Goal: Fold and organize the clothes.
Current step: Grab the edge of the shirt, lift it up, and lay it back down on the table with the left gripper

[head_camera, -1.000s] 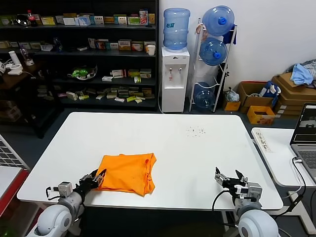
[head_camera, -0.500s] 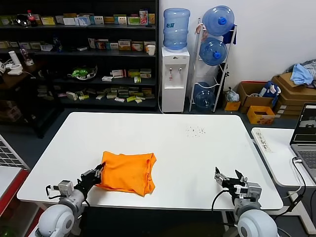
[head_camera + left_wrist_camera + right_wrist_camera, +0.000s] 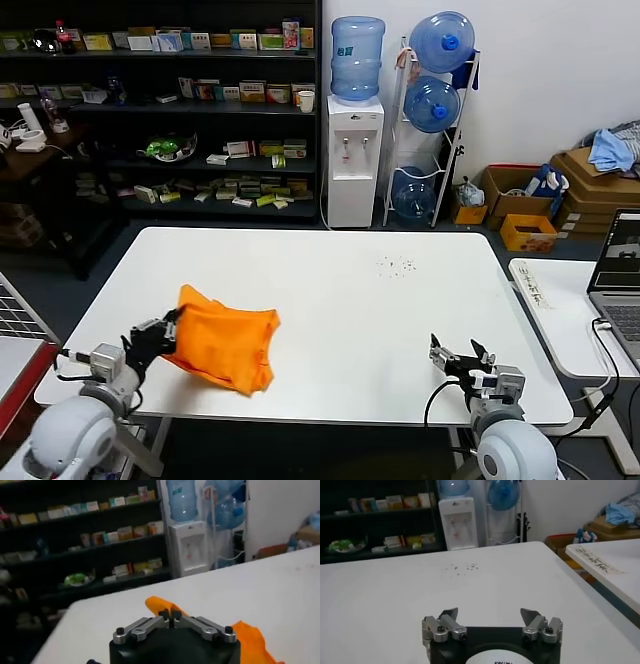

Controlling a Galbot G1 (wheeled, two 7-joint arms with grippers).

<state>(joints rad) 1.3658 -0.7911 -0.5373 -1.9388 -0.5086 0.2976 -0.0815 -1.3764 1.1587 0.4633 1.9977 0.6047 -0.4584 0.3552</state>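
- My left gripper (image 3: 163,333), lower left of frame, is clamped on the bright orange soft-fabric T-shirt (image 3: 222,343), lifting its edge, probably to fold.
- My right gripper (image 3: 459,362) waits lower right, jaws apart, holding nothing.

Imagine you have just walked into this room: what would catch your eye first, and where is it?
The bright orange T-shirt stands out at once, bunched and folded near the front left corner of the white table. The left gripper is shut on its left edge, while the right gripper waits open over the table's front right. Behind, blue water bottles sit by a white dispenser.
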